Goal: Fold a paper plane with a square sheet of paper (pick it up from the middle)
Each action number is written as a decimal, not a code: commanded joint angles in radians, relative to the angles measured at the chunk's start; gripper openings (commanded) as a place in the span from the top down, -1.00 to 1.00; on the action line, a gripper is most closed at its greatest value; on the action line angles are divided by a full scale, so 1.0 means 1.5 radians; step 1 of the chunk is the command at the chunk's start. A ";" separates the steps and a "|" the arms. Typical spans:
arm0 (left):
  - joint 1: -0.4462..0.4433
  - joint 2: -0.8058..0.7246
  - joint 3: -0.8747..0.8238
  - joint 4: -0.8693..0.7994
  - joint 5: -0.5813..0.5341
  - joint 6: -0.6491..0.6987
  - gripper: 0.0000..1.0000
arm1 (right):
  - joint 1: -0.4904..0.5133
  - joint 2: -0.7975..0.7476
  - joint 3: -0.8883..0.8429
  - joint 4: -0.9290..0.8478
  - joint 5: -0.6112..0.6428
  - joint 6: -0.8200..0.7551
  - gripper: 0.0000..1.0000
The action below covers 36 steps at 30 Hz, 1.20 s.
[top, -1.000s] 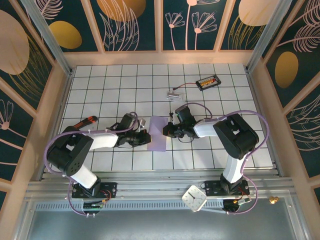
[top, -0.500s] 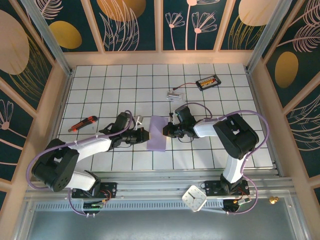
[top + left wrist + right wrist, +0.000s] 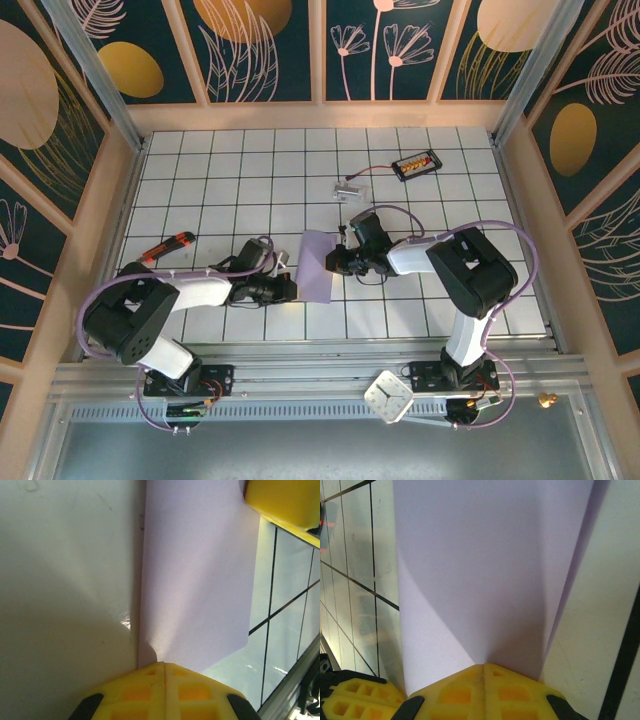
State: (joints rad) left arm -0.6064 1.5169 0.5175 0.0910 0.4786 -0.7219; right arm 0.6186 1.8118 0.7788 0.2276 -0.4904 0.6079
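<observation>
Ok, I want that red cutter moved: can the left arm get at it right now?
Probably not yet: the left gripper is shut on the paper, though the cutter lies uncovered beside that arm.

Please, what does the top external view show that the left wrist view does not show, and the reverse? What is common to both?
Top external: a red-handled tool and a white clock-like square. Left wrist: up close, the left gripper pressed shut on the edge of the lavender sheet. Both: the sheet and the white tiled table.
</observation>
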 commanded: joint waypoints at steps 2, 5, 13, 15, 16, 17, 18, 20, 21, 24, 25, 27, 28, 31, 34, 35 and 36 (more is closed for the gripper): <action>0.003 -0.087 0.008 -0.030 -0.009 0.004 0.83 | -0.018 0.039 -0.031 -0.130 0.109 -0.027 1.00; 0.003 -0.087 0.016 0.062 0.031 -0.048 0.76 | -0.018 0.036 -0.030 -0.130 0.110 -0.028 1.00; 0.040 0.080 0.148 0.085 -0.022 -0.021 0.92 | -0.017 0.040 -0.030 -0.122 0.106 -0.026 1.00; 0.050 0.124 0.178 0.086 -0.018 -0.007 0.93 | -0.018 0.039 -0.029 -0.123 0.106 -0.026 1.00; 0.052 0.150 0.187 0.083 -0.018 -0.001 0.93 | -0.018 0.038 -0.029 -0.123 0.107 -0.027 1.00; 0.054 0.174 0.196 0.081 -0.015 0.002 0.93 | -0.018 0.039 -0.029 -0.124 0.107 -0.026 1.00; 0.058 0.193 0.200 0.079 -0.014 0.010 0.94 | -0.018 0.038 -0.030 -0.125 0.107 -0.027 1.00; 0.073 0.215 0.195 0.073 -0.030 0.016 0.95 | -0.019 0.038 -0.032 -0.125 0.108 -0.027 1.00; 0.085 0.222 0.187 0.074 -0.039 0.020 0.95 | -0.018 0.039 -0.032 -0.126 0.108 -0.028 1.00; 0.112 0.207 0.176 0.065 -0.052 0.034 0.96 | -0.018 0.040 -0.035 -0.125 0.106 -0.026 1.00; 0.115 0.196 0.176 0.056 -0.059 0.041 0.94 | -0.018 0.040 -0.036 -0.124 0.107 -0.026 1.00; 0.118 0.162 0.182 0.034 -0.064 0.053 0.91 | -0.019 0.038 -0.039 -0.124 0.107 -0.025 1.00; 0.118 0.144 0.183 0.029 -0.058 0.053 0.89 | -0.019 0.037 -0.039 -0.125 0.107 -0.025 1.00; 0.113 0.064 0.153 0.053 -0.009 0.011 0.84 | -0.018 0.035 -0.039 -0.126 0.108 -0.024 1.00; 0.083 0.009 0.117 0.065 -0.001 -0.019 0.82 | -0.019 0.037 -0.037 -0.127 0.108 -0.023 1.00; 0.070 0.008 0.109 0.070 0.011 -0.029 0.82 | -0.019 0.039 -0.035 -0.127 0.107 -0.024 1.00; 0.057 0.012 0.103 0.075 0.025 -0.038 0.83 | -0.019 0.040 -0.034 -0.126 0.107 -0.024 1.00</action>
State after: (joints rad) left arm -0.4793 1.5333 0.7116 0.1879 0.4583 -0.7284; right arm 0.6170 1.8111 0.7780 0.2276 -0.4889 0.6044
